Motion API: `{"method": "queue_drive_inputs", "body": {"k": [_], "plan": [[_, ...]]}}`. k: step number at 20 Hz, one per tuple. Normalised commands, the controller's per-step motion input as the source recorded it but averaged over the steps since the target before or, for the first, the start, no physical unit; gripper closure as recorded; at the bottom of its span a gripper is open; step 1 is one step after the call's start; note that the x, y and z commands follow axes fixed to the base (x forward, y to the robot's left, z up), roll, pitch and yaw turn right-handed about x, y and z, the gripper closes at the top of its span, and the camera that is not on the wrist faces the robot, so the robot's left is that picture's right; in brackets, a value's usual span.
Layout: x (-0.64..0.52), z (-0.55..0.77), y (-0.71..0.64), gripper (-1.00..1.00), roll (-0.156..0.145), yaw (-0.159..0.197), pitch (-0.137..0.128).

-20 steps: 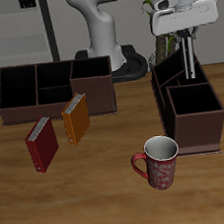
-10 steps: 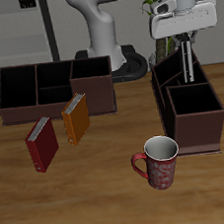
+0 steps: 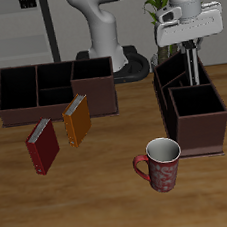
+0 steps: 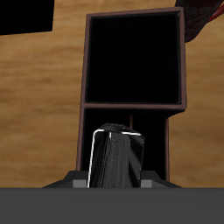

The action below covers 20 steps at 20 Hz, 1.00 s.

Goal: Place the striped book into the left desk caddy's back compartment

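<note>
— Book check: where is the striped book (image 3: 194, 70)?

— Upright, hanging edge-on from the gripper (image 3: 191, 52) over the middle of the left caddy (image 3: 219, 133). Its lower end sits at the back compartment (image 3: 169, 75), level with the rim or just inside; I cannot tell which from the exterior view.

— And the wrist view?

— There the striped book (image 4: 116, 159) shows as a narrow dark slab with a pale edge, straight ahead of the camera. Beyond it lie the back compartment (image 4: 149, 131) and then the large bin (image 4: 133, 61), both dark inside, with a maroon divider between them.

— Is the pincer clenched or released?

— Clenched on the striped book. The book stands between the two grey fingers (image 4: 80, 182), and nothing else holds it up.

— Is the book touching the caddy walls?

— It appears apart from them, roughly centred across the slot.

— What else is on the table (image 3: 116, 201)?

— A second caddy (image 3: 96, 100), stretched wide, stands near the far edge, well apart from the first. A red book (image 3: 43, 145) and an orange book (image 3: 76, 120) lean in front of it, side by side. A patterned red mug (image 3: 160, 164) stands nearer the front edge, just beside the left caddy's near end. The arm's white base (image 3: 101, 31) rises behind the table.
</note>
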Motion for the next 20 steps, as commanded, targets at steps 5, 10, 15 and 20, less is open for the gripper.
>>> {"method": "queue_drive_inputs", "body": {"k": [5, 10, 15, 20], "plan": [[0.09, -0.19, 0.11, 1.0, 0.014, 0.007, 0.034], [0.04, -0.21, 0.05, 1.0, 0.013, 0.008, 0.029], [0.12, -0.24, 0.02, 1.0, -0.008, -0.001, 0.041], [0.1, -0.29, 0.0, 1.0, -0.001, 0.001, 0.047]]}}
